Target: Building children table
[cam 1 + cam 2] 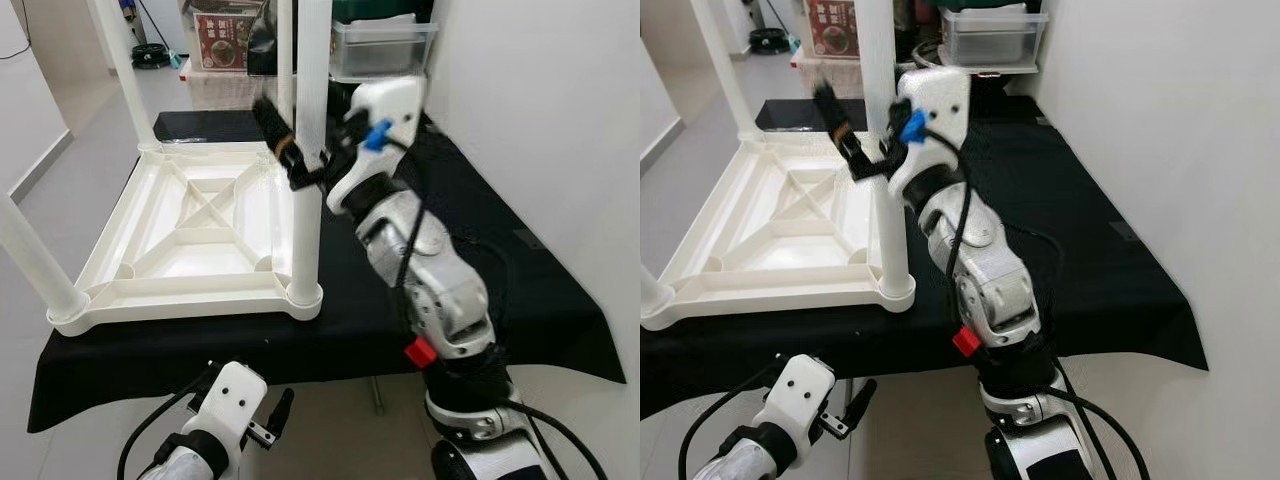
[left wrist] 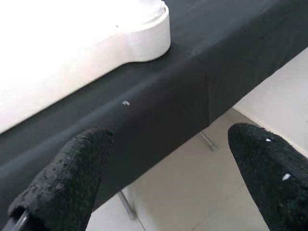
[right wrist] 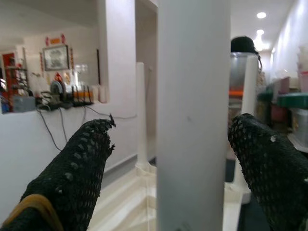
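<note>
A white plastic children's table (image 1: 190,230) lies upside down on a black-covered table (image 1: 500,270), with its legs pointing up. My right gripper (image 1: 300,125) is raised around the near right leg (image 1: 306,220), which stands in its corner socket. In the right wrist view that leg (image 3: 192,120) rises between the two black fingers (image 3: 82,168); the gripper is open, with a gap on one side. My left gripper (image 1: 270,420) hangs open in front of the table's front edge, and nothing sits between its fingertips (image 2: 72,178).
Other legs stand at the near left (image 1: 35,260), far left (image 1: 125,70) and far right (image 1: 285,60) corners. Storage boxes (image 1: 380,45) sit behind the table. A white wall (image 1: 560,120) runs along the right. Open floor (image 1: 60,170) lies to the left.
</note>
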